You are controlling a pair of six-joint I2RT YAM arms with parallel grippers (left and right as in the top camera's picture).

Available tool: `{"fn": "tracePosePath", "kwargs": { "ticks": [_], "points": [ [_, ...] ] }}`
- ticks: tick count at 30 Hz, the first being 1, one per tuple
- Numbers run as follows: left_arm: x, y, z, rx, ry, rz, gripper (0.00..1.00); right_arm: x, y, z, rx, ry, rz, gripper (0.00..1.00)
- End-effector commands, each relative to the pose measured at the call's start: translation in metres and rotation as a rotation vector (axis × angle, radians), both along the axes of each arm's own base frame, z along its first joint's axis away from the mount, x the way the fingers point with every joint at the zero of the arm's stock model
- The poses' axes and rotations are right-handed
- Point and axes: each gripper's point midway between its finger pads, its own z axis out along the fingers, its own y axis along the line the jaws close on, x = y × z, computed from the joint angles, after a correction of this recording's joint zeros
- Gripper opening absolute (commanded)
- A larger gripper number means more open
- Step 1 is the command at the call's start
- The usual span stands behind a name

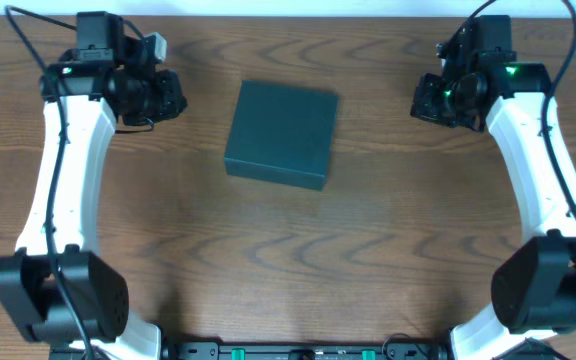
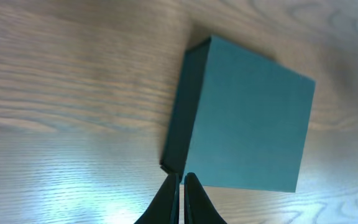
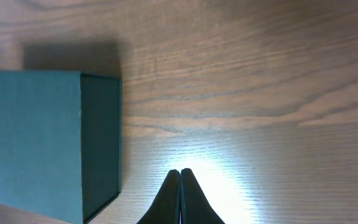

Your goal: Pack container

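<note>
The container (image 1: 281, 133), a flat, square, dark teal-green box with its plain lid on, lies on the wooden table at centre back. It also shows in the left wrist view (image 2: 247, 121) and in the right wrist view (image 3: 42, 140). My left gripper (image 1: 173, 97) is shut and empty, to the left of the box and apart from it; its fingertips (image 2: 182, 177) point toward the box's near corner. My right gripper (image 1: 423, 100) is shut and empty, to the right of the box; its fingertips (image 3: 180, 172) hang over bare wood.
The brown wood-grain table (image 1: 288, 260) stretches around the box. Both white arms reach in from the front corners along the left and right sides. The arm bases and a black rail sit at the front edge (image 1: 288, 350).
</note>
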Motion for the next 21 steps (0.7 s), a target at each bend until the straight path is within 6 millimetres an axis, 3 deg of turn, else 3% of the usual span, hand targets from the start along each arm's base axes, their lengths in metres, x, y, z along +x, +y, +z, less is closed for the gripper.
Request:
{"fn": "tracePosePath", "kwargs": {
  "ticks": [1,3,4,5,7,8,9,11,12,13,14,15,16,17,19,21],
  "points": [
    [0.002,0.027,0.036,0.0,-0.093,0.089,0.06,0.005,-0.012,0.03,0.098,-0.067,-0.069,0.01],
    [0.01,0.0,0.054,-0.135,-0.162,0.0,0.06,0.018,0.025,0.05,0.244,-0.148,0.034,0.02],
    [0.011,-0.009,0.052,-0.111,-0.17,-0.03,0.06,0.021,0.037,0.05,0.192,-0.173,0.072,0.01],
    [0.01,0.0,0.042,-0.007,-0.148,-0.002,0.06,0.02,0.036,0.044,0.098,-0.169,0.069,0.01],
    [-0.006,0.056,0.019,0.296,-0.028,0.198,0.06,0.006,0.002,0.031,-0.141,-0.091,-0.054,0.01],
    [-0.013,0.066,0.016,0.316,0.003,0.22,0.06,0.001,-0.006,0.028,-0.162,-0.064,-0.067,0.01],
    [-0.015,0.049,0.018,0.209,-0.005,0.135,0.06,0.0,-0.001,0.028,-0.09,-0.057,-0.036,0.01],
    [-0.012,-0.006,0.04,-0.079,-0.097,-0.087,0.06,0.008,0.031,0.042,0.16,-0.105,0.061,0.02],
    [-0.006,-0.009,0.04,-0.06,-0.117,-0.098,0.06,0.013,0.052,0.056,0.264,-0.154,0.134,0.02],
    [-0.002,0.01,0.029,0.066,-0.093,-0.016,0.06,0.014,0.059,0.058,0.246,-0.174,0.17,0.02],
    [-0.004,0.035,0.02,0.184,-0.048,0.097,0.06,0.011,0.051,0.051,0.116,-0.169,0.176,0.01],
    [-0.011,0.041,0.018,0.197,-0.018,0.112,0.06,0.002,0.021,0.038,-0.079,-0.102,0.088,0.01],
    [-0.016,0.026,0.02,0.125,-0.024,0.029,0.05,-0.004,0.004,0.033,-0.157,-0.063,0.026,0.01],
    [-0.018,0.008,0.026,0.044,-0.046,-0.059,0.06,-0.004,0.006,0.032,-0.118,-0.057,0.019,0.01],
    [-0.012,0.002,0.024,0.083,-0.064,-0.072,0.06,0.002,0.052,0.05,0.146,-0.122,0.159,0.01],
    [-0.011,0.012,0.018,0.139,-0.034,-0.007,0.08,0.0,0.072,0.058,0.185,-0.163,0.276,0.01]
  ]
}}
